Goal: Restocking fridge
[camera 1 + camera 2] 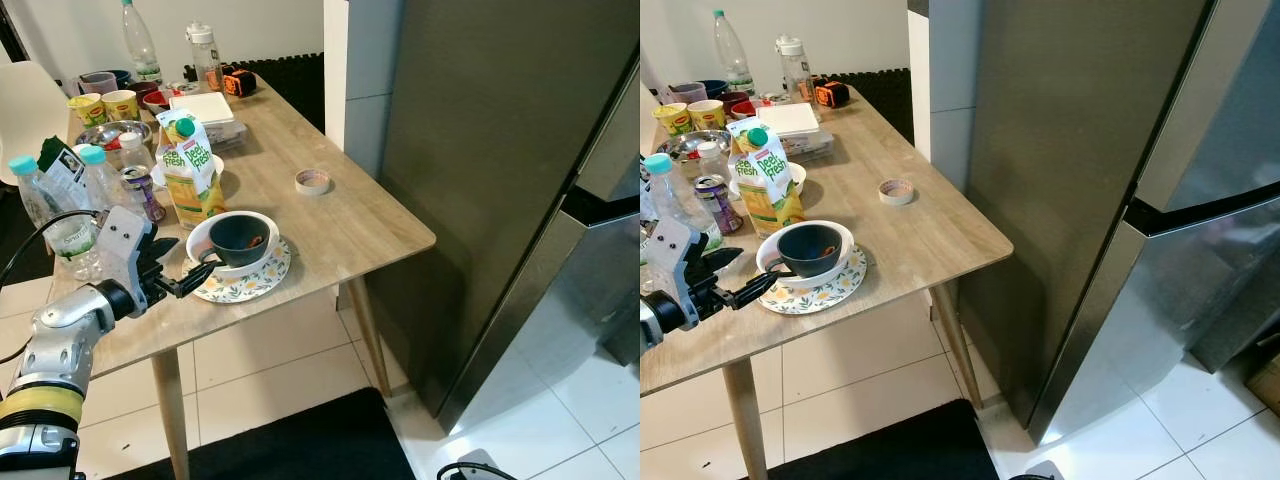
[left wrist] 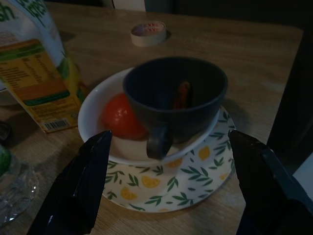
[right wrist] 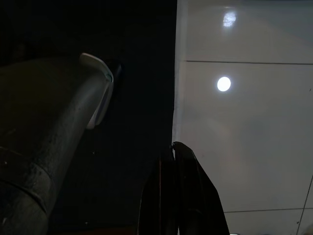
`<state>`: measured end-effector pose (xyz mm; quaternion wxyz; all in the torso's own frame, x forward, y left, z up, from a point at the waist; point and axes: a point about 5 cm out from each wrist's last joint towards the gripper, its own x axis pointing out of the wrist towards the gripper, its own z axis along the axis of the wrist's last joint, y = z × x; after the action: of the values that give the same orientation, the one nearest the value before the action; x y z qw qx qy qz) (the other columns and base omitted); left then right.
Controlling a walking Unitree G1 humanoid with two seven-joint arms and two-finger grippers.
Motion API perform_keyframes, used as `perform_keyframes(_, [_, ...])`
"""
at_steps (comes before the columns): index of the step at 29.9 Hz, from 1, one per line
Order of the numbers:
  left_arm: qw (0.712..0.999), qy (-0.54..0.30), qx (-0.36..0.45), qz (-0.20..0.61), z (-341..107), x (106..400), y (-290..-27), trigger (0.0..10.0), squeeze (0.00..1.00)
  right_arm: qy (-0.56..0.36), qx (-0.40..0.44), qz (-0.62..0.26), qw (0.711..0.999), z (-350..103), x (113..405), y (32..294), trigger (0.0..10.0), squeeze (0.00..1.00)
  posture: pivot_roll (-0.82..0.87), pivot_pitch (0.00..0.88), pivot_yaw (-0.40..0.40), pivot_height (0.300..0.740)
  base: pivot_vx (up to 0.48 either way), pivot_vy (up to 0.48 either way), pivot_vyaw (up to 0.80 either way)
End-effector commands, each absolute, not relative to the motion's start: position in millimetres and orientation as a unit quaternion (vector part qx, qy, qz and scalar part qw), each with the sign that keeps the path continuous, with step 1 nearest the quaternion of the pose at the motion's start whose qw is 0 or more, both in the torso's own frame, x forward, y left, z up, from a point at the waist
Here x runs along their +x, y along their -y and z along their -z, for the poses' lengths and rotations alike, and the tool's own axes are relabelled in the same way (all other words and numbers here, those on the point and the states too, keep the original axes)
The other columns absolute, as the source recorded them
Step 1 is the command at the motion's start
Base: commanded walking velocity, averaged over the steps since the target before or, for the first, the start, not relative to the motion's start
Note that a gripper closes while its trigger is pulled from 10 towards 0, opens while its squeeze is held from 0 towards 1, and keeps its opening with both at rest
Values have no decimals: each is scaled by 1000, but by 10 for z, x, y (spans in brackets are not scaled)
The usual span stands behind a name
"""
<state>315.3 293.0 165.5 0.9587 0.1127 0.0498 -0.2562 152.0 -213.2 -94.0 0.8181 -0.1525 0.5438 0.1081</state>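
L gripper fingers spread wide, tips at near edge of floral plate | dark cup in white bowl on plate, handle toward gripper, partly hides tomato | juice carton upright behind | R gripper pressed closed over floor, dim | fridge closed, far R.

One juice carton; one dark cup; one tomato; one tape roll; two yellow noodle cups; one drink can; one fridge.
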Motion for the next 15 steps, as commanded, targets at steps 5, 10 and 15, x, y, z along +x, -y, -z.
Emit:
perform_keyframes(5, [956,-80,146,240,-1598,3180,-2981,10000,0,-547,-152,-108,816,956,1490,2110,10000,0,-67,0,25,740,0,0,0])
perform_keyframes(10, [958,-86,148,231,-1542,3228,-2970,10000,0,-547,-153,-106,816,953,1492,2125,10000,0,-67,0,25,740,0,0,0])
perform_keyframes(15, [959,-87,145,228,-1496,3267,-2933,10000,0,-548,-153,-104,816,953,1486,2135,10000,0,-75,0,26,740,0,0,0])
